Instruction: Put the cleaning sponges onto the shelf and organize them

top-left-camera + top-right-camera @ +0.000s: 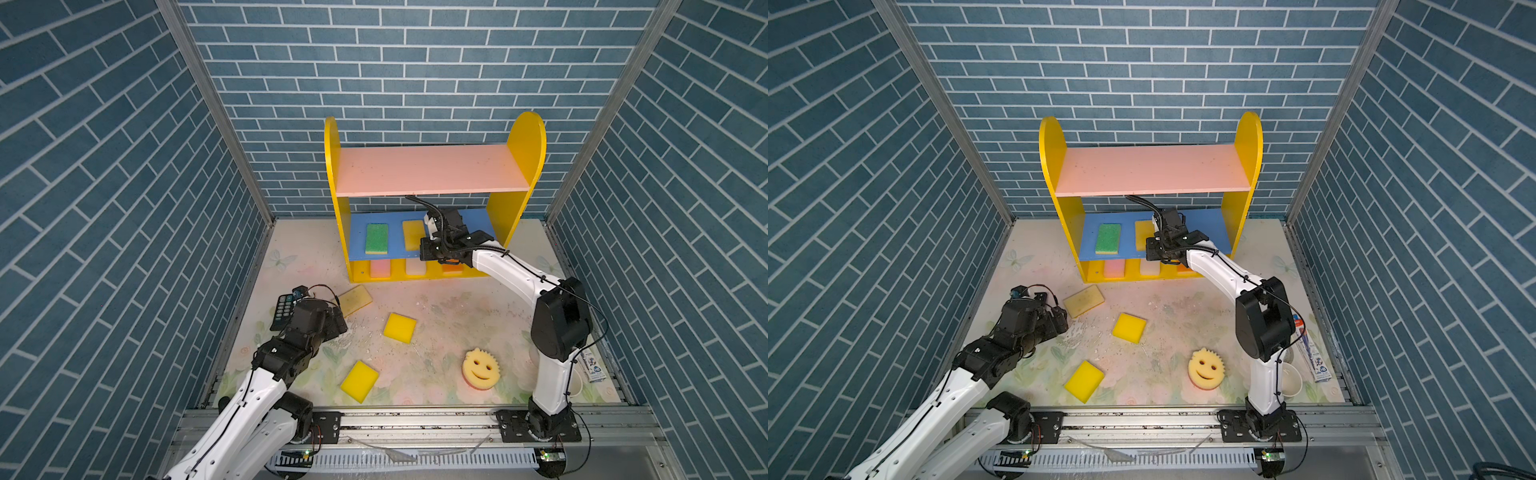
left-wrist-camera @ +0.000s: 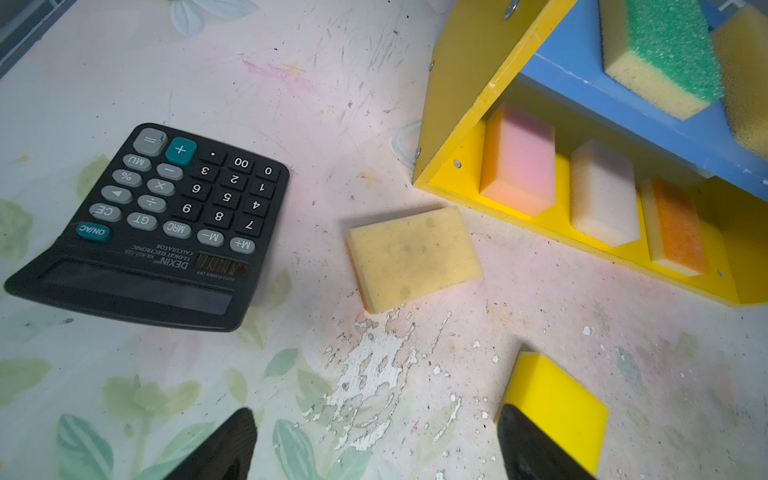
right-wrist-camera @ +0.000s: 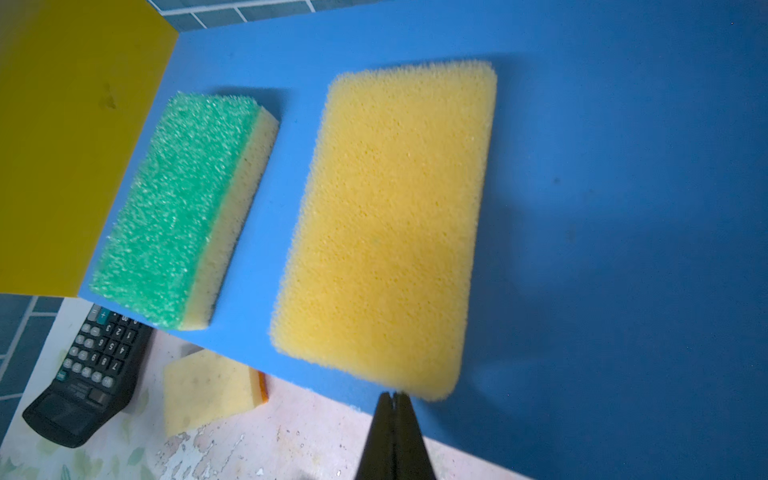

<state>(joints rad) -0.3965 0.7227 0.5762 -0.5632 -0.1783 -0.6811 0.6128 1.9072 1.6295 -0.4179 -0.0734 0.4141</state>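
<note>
On my shelf (image 1: 525,153), the blue middle board carries a green-topped sponge (image 1: 377,238) and a coarse yellow sponge (image 3: 386,224) side by side. The yellow base holds a pink sponge (image 2: 519,162), a whitish sponge (image 2: 602,191) and an orange sponge (image 2: 677,224) (three in a row). My right gripper (image 3: 394,399) is pinched closed and empty at the coarse yellow sponge's near edge. My left gripper (image 2: 376,415) is spread wide, holding nothing, above the floral table (image 1: 449,299). There a tan sponge (image 1: 354,300) lies near a calculator (image 2: 166,216), with two yellow square sponges (image 1: 400,327) (image 1: 359,381) and a smiley sponge (image 1: 480,368). Blue brick walls (image 1: 415,62) close it in.
</note>
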